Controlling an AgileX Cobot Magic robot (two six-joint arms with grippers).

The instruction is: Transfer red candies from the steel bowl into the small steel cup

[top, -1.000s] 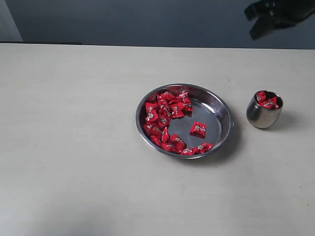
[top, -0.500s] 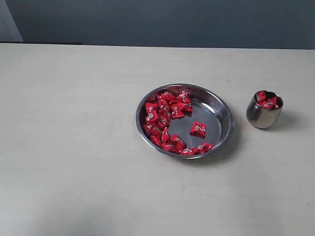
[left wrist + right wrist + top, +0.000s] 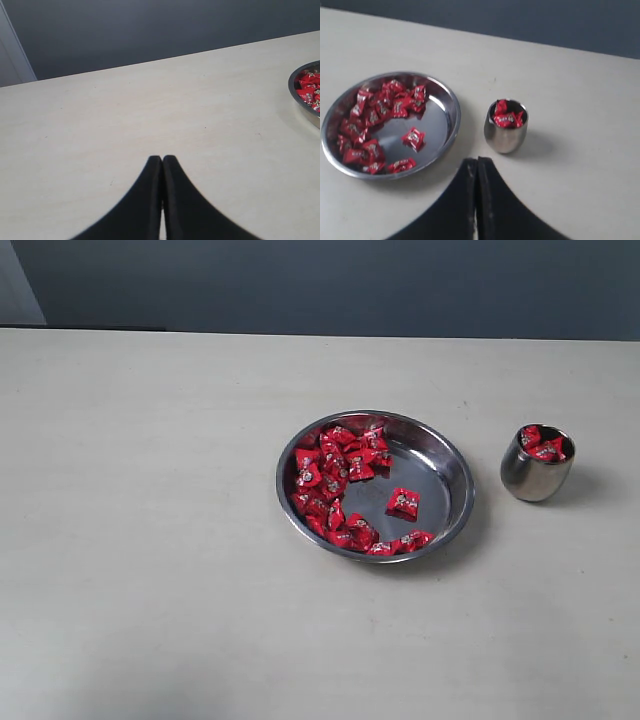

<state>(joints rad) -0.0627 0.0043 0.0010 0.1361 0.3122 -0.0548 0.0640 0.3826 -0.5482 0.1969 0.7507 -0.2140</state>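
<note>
Sitting on table (image 3: 150, 540): steel bowl (image 3: 442, 485) w/ red candies (image 3: 330, 480) | small steel cup (image 3: 535, 482) part-filled | in the air above it: left claw (image 3: 161, 160) & right claw (image 3: 477, 161) pinched closed, empty

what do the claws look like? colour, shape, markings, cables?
Plain black left claw and right claw: two curved fingers each, broad at the base, tapering to narrow tips. Right one shows pale scuffs along its inner edges. No cables or labels visible.
</note>
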